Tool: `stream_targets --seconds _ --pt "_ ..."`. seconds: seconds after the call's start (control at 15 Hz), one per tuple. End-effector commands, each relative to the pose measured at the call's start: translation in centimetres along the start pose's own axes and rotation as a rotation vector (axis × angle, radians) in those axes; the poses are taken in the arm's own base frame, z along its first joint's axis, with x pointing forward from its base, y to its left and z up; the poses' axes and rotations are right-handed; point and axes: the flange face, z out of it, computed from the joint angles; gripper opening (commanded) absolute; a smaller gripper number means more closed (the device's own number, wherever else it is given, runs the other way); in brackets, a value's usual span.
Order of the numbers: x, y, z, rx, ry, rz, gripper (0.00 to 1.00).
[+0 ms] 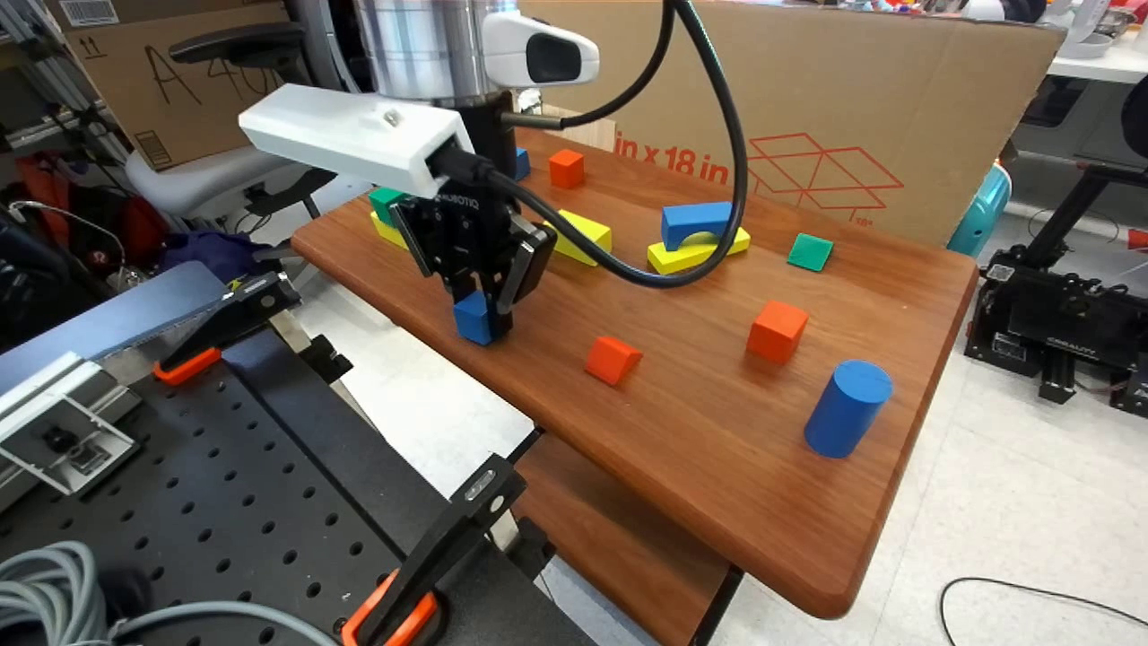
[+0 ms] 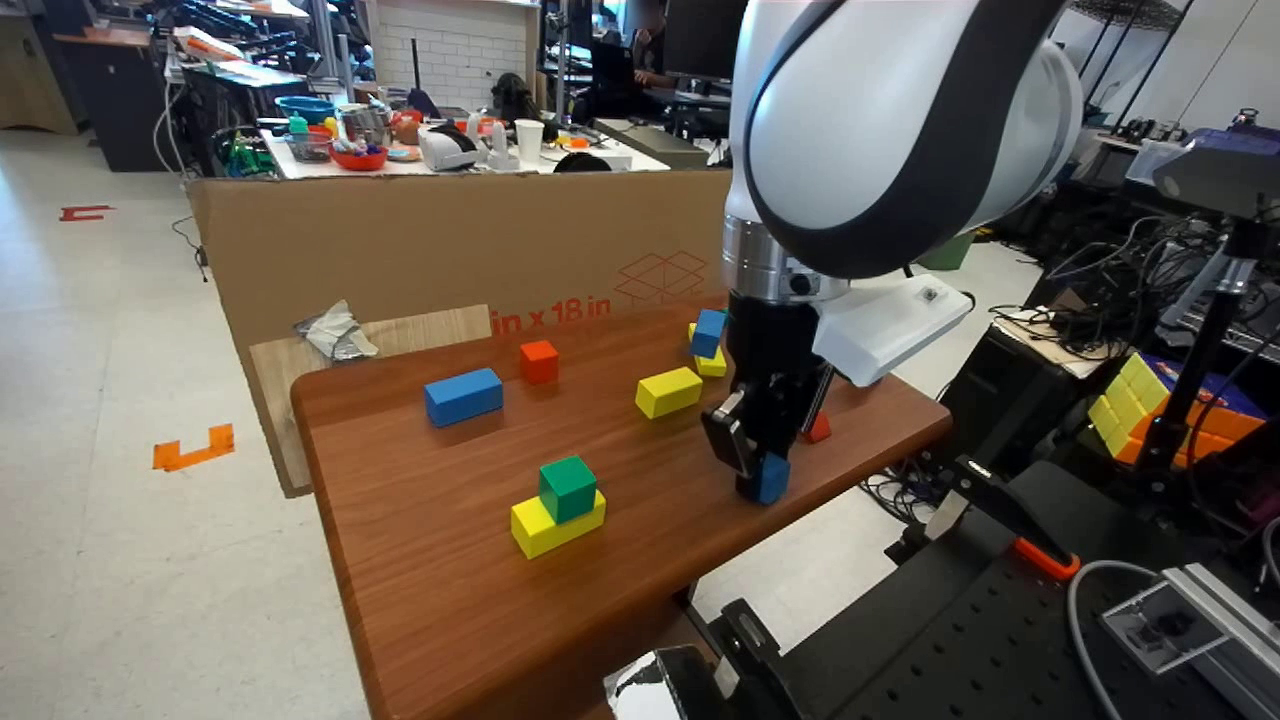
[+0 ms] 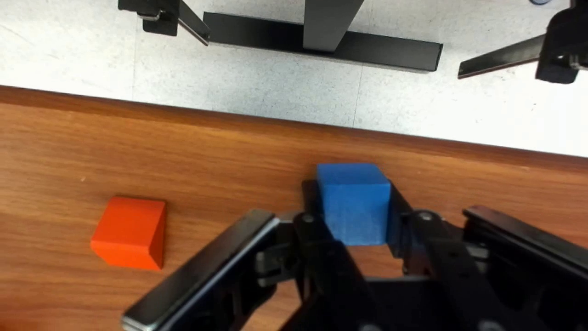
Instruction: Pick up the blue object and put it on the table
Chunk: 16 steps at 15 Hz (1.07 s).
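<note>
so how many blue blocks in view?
4: blue cube in the gripper, cylinder near the table edge, arch on a yellow block, bar near a red cube. The arm may hide more.

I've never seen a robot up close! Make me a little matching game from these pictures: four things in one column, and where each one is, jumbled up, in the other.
Things
1. small blue cube
2. blue cylinder
3. green cube
4. big cardboard panel

Where it is
A. sitting on top of a yellow block
B. behind the table, in both exterior views
C. held by the robot's gripper
D. standing upright on the table, away from the gripper

Right pairs: 1-C, 2-D, 3-A, 4-B
</note>
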Motion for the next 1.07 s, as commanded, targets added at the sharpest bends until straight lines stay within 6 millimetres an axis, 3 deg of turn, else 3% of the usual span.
stream_targets --seconds 0.0,0.07,0.13,0.2,0.4,0.6,1.0 --pt "0.6 0.7 0.4 -0.032 0.037 0.012 0.08" --pt "0.6 1.0 0.4 -0.036 0.040 0.017 0.08" --pt "0.6 1.2 0.5 -0.038 0.042 0.023 0.58" --pt "0.6 1.3 0.5 -0.040 0.042 0.025 0.59" --pt "0.5 1.1 -0.1 -0.038 0.060 0.028 0.79" --pt "0.8 0.4 -2.9 -0.026 0.117 0.057 1.00" --pt "1.5 -1.7 -12.1 0.079 0.170 0.134 1.00"
